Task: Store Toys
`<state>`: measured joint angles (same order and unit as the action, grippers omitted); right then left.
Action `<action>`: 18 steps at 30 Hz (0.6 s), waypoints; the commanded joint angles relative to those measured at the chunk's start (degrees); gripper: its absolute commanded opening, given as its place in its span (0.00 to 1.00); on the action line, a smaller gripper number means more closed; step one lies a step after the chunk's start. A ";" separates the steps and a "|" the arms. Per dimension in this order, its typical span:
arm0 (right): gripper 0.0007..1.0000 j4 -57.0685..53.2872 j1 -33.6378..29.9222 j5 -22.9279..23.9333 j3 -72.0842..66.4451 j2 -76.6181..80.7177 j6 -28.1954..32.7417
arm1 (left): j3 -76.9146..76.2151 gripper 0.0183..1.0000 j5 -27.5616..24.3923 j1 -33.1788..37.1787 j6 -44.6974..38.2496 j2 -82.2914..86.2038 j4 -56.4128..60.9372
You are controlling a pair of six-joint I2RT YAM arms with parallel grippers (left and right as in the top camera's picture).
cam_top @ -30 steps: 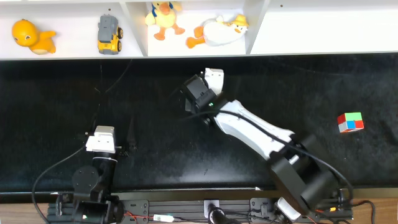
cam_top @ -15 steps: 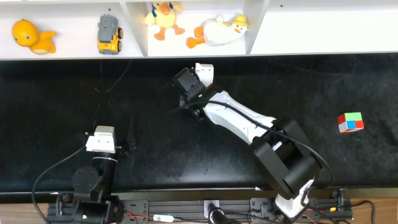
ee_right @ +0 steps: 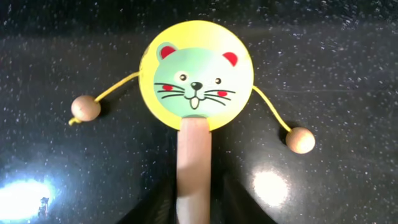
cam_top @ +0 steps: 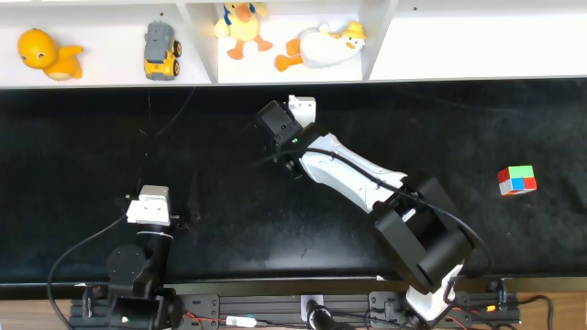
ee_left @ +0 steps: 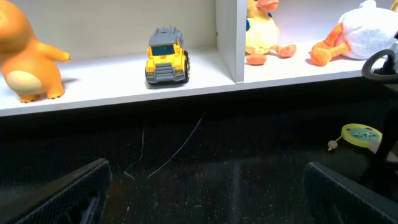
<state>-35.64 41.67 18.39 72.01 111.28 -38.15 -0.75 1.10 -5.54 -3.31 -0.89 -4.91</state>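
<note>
A rattle drum (ee_right: 196, 73) with a green cat face on a yellow disc lies flat on the black table; its two wooden beads are spread out on their strings. My right gripper (ee_right: 194, 186) is closing on its wooden handle (ee_right: 193, 158), one finger on each side. From above, the right gripper (cam_top: 275, 124) stands at the table's middle, close to the shelf. The left wrist view shows the drum (ee_left: 360, 135) off to one side. My left gripper (ee_left: 205, 199) is open and holds nothing, near the left arm's base (cam_top: 149, 207).
A white shelf (cam_top: 293, 75) runs along the table's far edge. It holds an orange dinosaur figure, a yellow truck (cam_top: 161, 50), a yellow plush duck (cam_top: 242, 27) and a white plush duck (cam_top: 321, 46). A coloured cube (cam_top: 516, 180) lies at the far right.
The right arm moved up and to the left toward the shelf between one second and half a second ago, then stayed put. The left arm has not moved.
</note>
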 commanded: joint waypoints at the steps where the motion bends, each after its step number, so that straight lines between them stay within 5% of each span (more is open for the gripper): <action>1: 0.26 -0.35 -0.02 -0.96 -0.37 -1.40 1.55 | 0.31 1.00 0.46 -0.22 0.59 0.72 0.17; 12: 0.06 -0.28 -1.18 -0.55 -9.73 -11.08 2.69 | 0.31 1.00 0.46 -0.22 0.59 0.72 0.17; 18: 0.08 -0.33 -4.02 1.70 -20.63 -25.75 3.96 | 0.31 1.00 0.46 -0.22 0.57 0.72 0.17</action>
<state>-36.07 39.09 18.26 55.02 92.77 -35.09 -0.75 1.10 -5.54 -3.31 -0.89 -4.91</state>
